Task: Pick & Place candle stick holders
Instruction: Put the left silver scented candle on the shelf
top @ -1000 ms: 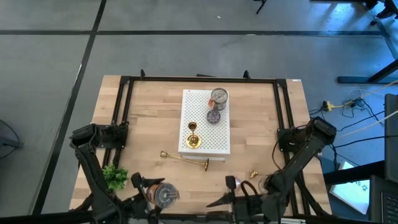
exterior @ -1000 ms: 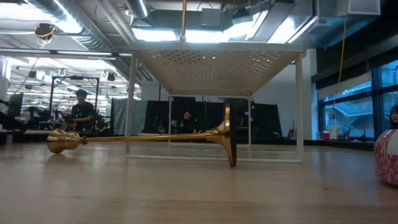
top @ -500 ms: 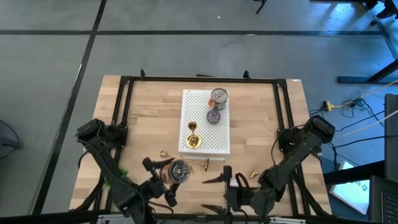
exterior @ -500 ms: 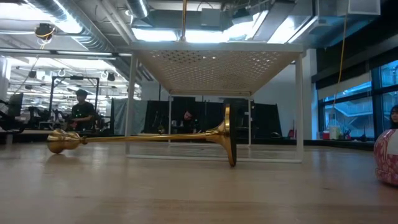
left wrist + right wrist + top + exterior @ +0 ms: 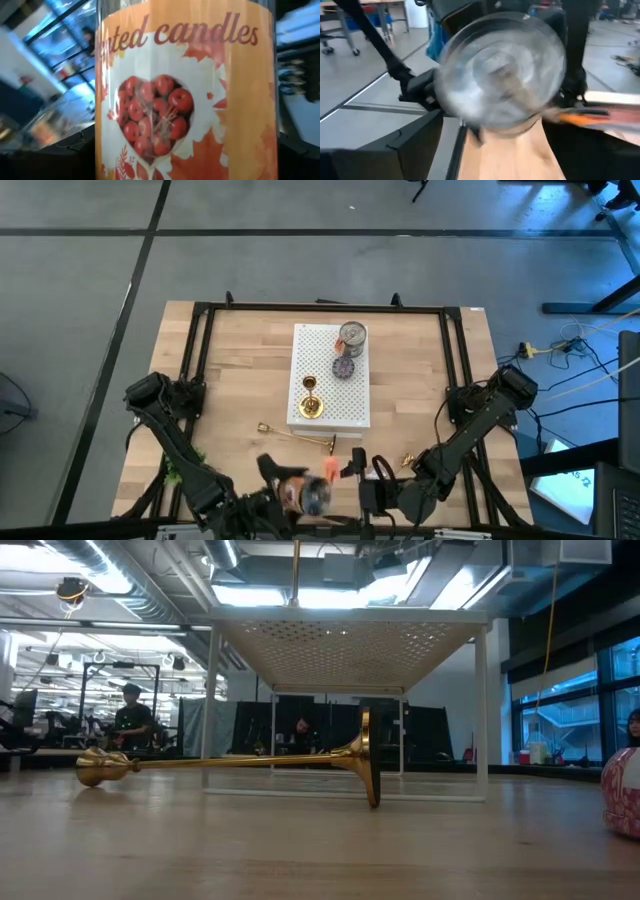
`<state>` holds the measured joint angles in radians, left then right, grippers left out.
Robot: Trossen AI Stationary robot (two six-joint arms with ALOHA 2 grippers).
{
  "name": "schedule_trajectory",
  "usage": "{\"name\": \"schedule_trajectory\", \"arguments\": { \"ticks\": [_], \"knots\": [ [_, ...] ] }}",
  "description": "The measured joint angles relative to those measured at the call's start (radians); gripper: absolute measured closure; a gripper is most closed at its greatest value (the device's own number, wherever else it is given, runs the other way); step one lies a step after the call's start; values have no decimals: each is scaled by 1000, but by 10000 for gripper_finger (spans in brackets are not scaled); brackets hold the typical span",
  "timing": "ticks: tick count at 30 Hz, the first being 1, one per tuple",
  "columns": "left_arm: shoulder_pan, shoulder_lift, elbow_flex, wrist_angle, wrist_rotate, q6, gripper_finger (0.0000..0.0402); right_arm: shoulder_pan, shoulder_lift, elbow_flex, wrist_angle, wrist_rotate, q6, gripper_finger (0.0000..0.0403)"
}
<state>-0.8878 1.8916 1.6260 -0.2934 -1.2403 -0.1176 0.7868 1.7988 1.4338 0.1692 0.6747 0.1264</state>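
Note:
A long gold candle stick holder (image 5: 297,437) lies on its side on the table in front of the white perforated stand (image 5: 345,412); the low view shows it (image 5: 230,762) resting on its cup and the rim of its flared base. A short gold holder (image 5: 311,402) stands on the stand. A small gold one (image 5: 408,460) lies by my right arm. At the near edge my left gripper (image 5: 300,492) carries an orange-labelled candle jar (image 5: 185,100). My right gripper (image 5: 358,475) stands open just right of it, facing the jar's silver lid (image 5: 502,75). My left gripper holds the candle jar (image 5: 315,498) clear of the table at the near edge. The jar fills the wrist view and hides the fingers, and the high view is blurred, so the part held and the kind of hold do not show.
A round silver tin (image 5: 352,335) and a purple disc (image 5: 345,366) sit on the far half of the stand. A green plant (image 5: 172,472) shows beside my left arm. A black frame (image 5: 200,350) runs round the table. A pink-and-white object (image 5: 625,790) sits at the low view's right edge.
My left gripper carried the jar from the near-left toward the long holder, then back to the near edge and farther right. My right gripper opened and moved a little toward the far edge. The candle stick holders have stayed in place.

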Motion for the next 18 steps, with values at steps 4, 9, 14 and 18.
{"name": "schedule_trajectory", "arguments": {
  "ticks": [4, 9, 14, 18],
  "knots": [
    [14, 4, -1, 183, 91, 179, 57, 5, 1, 0, 36, -54, -44, 59],
    [53, 3, -1, 377, 291, 302, 57, 32, 0, 0, 98, -64, -129, 59],
    [83, 3, -1, 468, 419, 355, 57, 75, -1, -1, 173, -47, -232, 59],
    [100, 3, 0, 536, 478, 399, 57, 99, 0, -2, 229, -5, -285, 59]
  ]
}}
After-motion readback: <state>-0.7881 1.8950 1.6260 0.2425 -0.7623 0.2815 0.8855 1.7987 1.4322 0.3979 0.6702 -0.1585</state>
